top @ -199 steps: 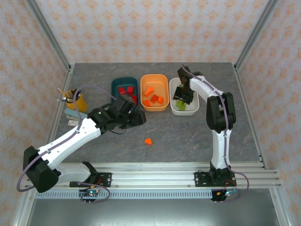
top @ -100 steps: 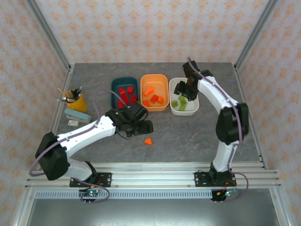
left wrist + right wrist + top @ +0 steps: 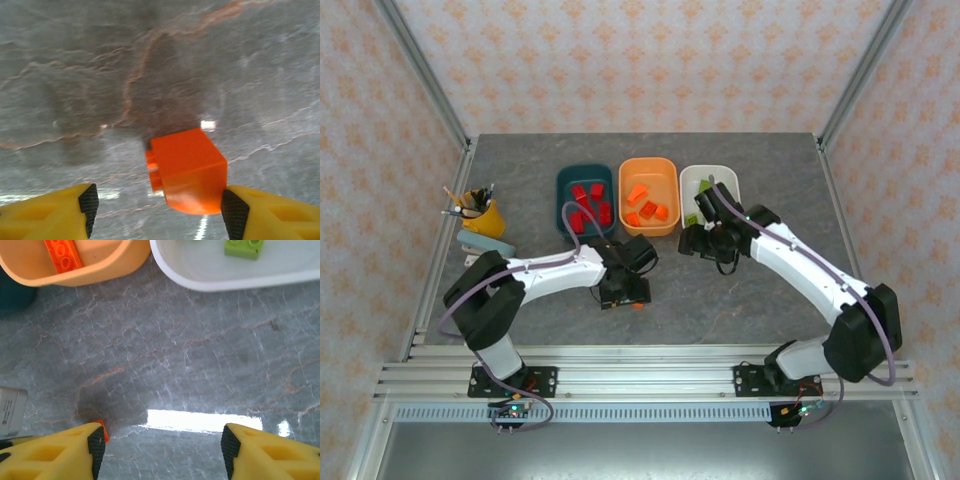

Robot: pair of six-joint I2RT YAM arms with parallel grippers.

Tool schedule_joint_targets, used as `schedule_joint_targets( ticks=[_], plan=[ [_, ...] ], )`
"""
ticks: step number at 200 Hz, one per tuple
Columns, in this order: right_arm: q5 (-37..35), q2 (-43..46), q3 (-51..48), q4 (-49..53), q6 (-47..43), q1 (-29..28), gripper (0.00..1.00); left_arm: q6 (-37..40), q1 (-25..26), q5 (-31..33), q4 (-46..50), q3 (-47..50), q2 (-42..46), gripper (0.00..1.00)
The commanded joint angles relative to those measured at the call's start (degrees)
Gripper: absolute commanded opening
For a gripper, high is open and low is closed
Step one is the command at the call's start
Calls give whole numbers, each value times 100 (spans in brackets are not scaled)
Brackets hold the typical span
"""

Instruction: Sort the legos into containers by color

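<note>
Because the left gripper (image 3: 160,205) stands directly over the loose orange brick (image 3: 187,167), the grasp depends on how the brick sits between its fingers. The jaws are spread wide and grip nothing yet. In the left wrist view the brick lies off centre: it appears to touch one black pad (image 3: 232,212), with a clear gap to the other. It rests on the table (image 3: 740,300) on its side, studs facing the far finger. It looks close to cubic, so no long axis can be made out.

The left arm is much the nearer. The right gripper (image 3: 161,447) is also wide apart and empty, and it hangs over bare table just in front of the orange tub (image 3: 648,166) and the white tub (image 3: 712,172).

Judgement: closing from here should push the brick sideways until both pads bear on it. The orange tub lies beyond the brick, away from the arm bases, with only a short carry.
</note>
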State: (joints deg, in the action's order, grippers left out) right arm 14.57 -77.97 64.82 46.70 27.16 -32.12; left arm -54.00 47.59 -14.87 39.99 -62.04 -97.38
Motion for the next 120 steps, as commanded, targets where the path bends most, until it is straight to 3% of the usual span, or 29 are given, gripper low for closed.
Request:
schedule_joint_targets(
  ticks=[1,38,73,120],
  plan=[
    [-225,383,-165,-5,228,-33,65,-42,61,141,118,-172,-219,66],
    [-237,544,-271,87,240,-31,65,42,142,143,110,-406,-538,57],
    [-211,590,-353,38,320,-40,65,123,166,289,185,-505,-676,56],
    [-173,582,-381,-18,347,-51,65,463,167,542,312,-682,-821,44]
  ],
)
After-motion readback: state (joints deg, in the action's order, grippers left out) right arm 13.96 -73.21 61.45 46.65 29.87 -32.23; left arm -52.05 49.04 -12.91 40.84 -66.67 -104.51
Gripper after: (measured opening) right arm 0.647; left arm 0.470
